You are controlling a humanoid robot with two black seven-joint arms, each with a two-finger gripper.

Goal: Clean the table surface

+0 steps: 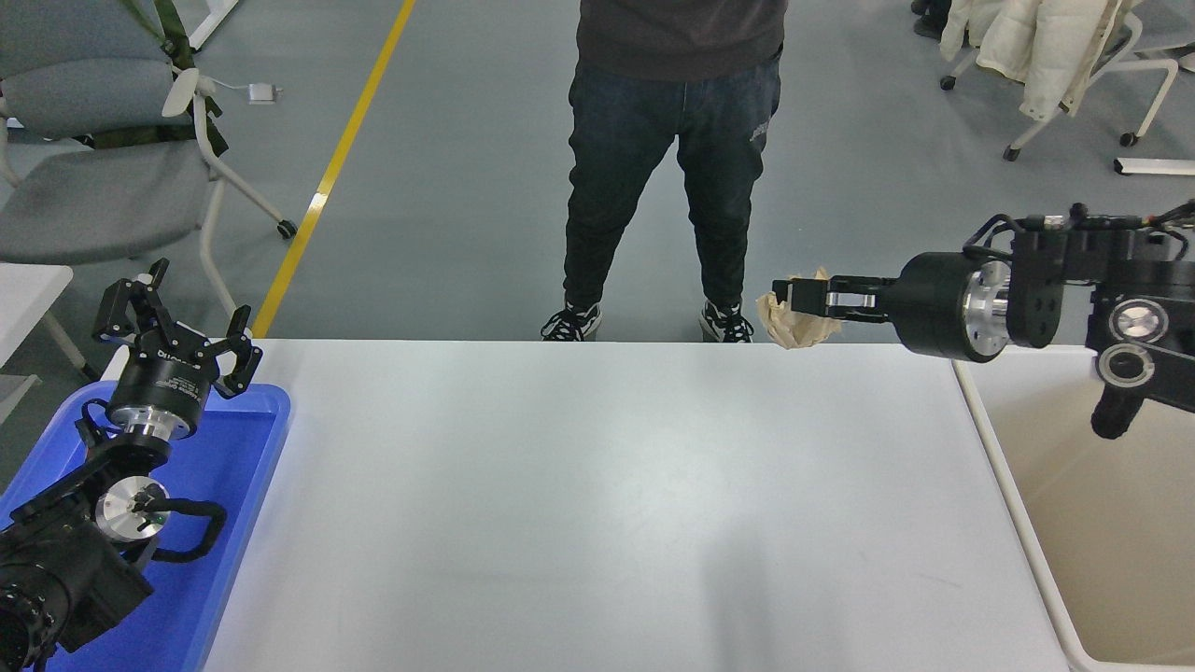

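Observation:
The white table surface point(597, 504) fills the lower middle of the head view. My right gripper point(792, 297) is raised high above the table's far right edge, pointing left, and is shut on a crumpled tan paper wad point(792, 323) that hangs from its fingertips. The right arm comes in from the right edge, above the cream bin. My left gripper point(177, 322) is parked at the lower left over the blue tray, its fingers spread open and holding nothing.
A blue plastic tray point(238, 485) lies on the table's left end. A cream-white bin point(1074, 504) stands against the table's right edge. A person point(674, 159) in dark jeans stands at the far side. Grey chairs point(103, 177) stand at the back left.

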